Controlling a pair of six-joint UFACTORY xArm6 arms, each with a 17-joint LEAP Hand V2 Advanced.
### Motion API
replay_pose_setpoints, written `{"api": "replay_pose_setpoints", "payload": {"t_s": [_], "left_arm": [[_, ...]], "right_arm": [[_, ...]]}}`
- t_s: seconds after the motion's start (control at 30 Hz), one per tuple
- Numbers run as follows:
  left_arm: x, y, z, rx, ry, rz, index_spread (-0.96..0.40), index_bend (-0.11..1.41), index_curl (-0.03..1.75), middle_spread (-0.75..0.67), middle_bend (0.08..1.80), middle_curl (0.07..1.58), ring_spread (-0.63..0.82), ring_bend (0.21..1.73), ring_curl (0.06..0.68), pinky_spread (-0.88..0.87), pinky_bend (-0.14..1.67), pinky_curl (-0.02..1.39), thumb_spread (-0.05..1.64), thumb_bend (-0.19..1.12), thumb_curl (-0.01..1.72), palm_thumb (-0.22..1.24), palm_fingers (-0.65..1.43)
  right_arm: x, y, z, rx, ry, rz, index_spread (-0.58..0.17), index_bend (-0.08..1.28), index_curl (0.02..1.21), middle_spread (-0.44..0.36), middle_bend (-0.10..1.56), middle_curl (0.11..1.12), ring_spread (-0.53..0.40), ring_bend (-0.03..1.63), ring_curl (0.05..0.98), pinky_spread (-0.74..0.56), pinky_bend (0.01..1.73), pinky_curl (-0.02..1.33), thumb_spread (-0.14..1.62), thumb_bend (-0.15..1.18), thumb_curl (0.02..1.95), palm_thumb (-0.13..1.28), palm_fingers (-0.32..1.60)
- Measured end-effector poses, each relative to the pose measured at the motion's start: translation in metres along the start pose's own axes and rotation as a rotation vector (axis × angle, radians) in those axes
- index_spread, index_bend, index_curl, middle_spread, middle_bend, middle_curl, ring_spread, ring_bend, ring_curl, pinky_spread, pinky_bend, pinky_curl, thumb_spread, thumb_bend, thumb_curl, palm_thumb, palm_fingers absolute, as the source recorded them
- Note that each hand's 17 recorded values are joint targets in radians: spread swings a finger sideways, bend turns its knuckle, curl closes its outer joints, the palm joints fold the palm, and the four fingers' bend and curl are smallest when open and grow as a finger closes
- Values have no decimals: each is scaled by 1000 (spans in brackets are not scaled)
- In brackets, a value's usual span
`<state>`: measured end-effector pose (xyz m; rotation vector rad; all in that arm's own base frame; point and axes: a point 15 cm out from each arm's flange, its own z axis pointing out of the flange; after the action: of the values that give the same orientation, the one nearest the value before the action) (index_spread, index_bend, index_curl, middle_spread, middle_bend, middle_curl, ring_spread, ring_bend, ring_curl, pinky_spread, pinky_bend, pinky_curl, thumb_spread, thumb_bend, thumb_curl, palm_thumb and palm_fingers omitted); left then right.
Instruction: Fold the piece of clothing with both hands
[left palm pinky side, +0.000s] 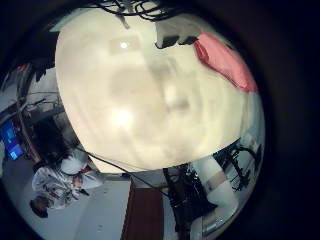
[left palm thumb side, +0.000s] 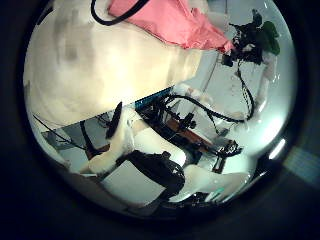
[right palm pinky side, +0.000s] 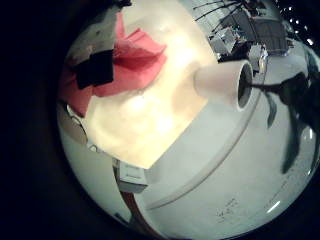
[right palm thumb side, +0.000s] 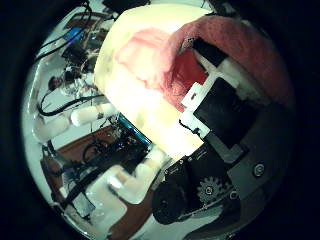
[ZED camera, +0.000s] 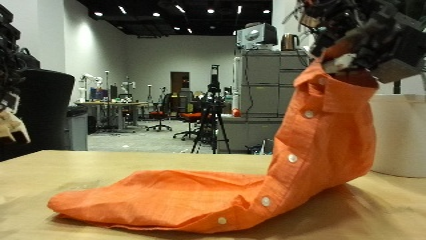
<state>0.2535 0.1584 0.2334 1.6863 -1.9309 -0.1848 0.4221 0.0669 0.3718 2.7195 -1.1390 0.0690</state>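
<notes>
An orange button-up shirt (ZED camera: 200, 195) lies in a long heap on the wooden table (ZED camera: 80, 170). My right hand (ZED camera: 366, 35) is above the table, shut on one end of the shirt, which hangs down from it with the button strip showing. The right thumb side palm view shows cloth (right palm thumb side: 160, 60) draped over that hand's fingers (right palm thumb side: 225, 95).
A white cylinder (ZED camera: 400, 135) stands at the table's edge behind the hanging cloth, near my right hand. It also shows in the right little finger side palm view (right palm pinky side: 225, 80). Lab desks, chairs and tripods stand in the room behind the table.
</notes>
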Motion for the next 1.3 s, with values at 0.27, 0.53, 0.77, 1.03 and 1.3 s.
{"api": "replay_pose_setpoints", "payload": {"t_s": [0.27, 0.53, 0.77, 1.03, 1.3], "left_arm": [[-7, 12, 14, 8, 27, -4, 80, 152, 266, 379, 174, 235, 590, 383, 215, 530, 250, 322, 1108, -20, 374, 567, -54], [-18, 28, 24, 35, 56, -10, 76, 154, 266, 379, 174, 235, 590, 382, 215, 530, 246, 321, 1108, -22, 372, 567, -54], [-26, 33, 31, 34, 64, -20, 76, 157, 272, 377, 174, 236, 590, 378, 214, 530, 246, 321, 1105, -21, 373, 563, -50], [-11, 18, 29, 20, 41, 20, 75, 158, 277, 376, 174, 236, 590, 375, 213, 530, 243, 321, 1109, -19, 374, 571, -47], [38, -24, 24, 12, -1, 96, 79, 152, 273, 376, 174, 239, 590, 378, 215, 530, 247, 322, 1106, -21, 378, 578, -52]], "right_arm": [[-67, -109, -25, 23, 40, -145, -215, 1157, 715, -103, 1388, 710, -236, 1309, 755, -246, 1198, 902, 1090, 65, 1037, 1086, 1104], [-141, -166, -28, 65, 173, -281, -215, 1193, 716, -102, 1378, 700, -237, 1292, 769, -249, 1168, 929, 1097, 53, 1088, 1074, 1127], [-136, -171, -21, 54, 205, -262, -219, 1168, 712, -102, 1387, 698, -237, 1297, 782, -253, 1161, 950, 1101, 41, 1129, 1062, 1115], [-90, -138, -55, 139, 119, -135, -227, 1146, 718, -102, 1392, 695, -238, 1292, 791, -259, 1160, 974, 1109, 29, 1158, 1055, 1113], [-57, -67, -69, 161, 110, -40, -231, 1134, 726, -102, 1400, 691, -242, 1284, 802, -266, 1148, 993, 1116, 21, 1183, 1054, 1109]]}}
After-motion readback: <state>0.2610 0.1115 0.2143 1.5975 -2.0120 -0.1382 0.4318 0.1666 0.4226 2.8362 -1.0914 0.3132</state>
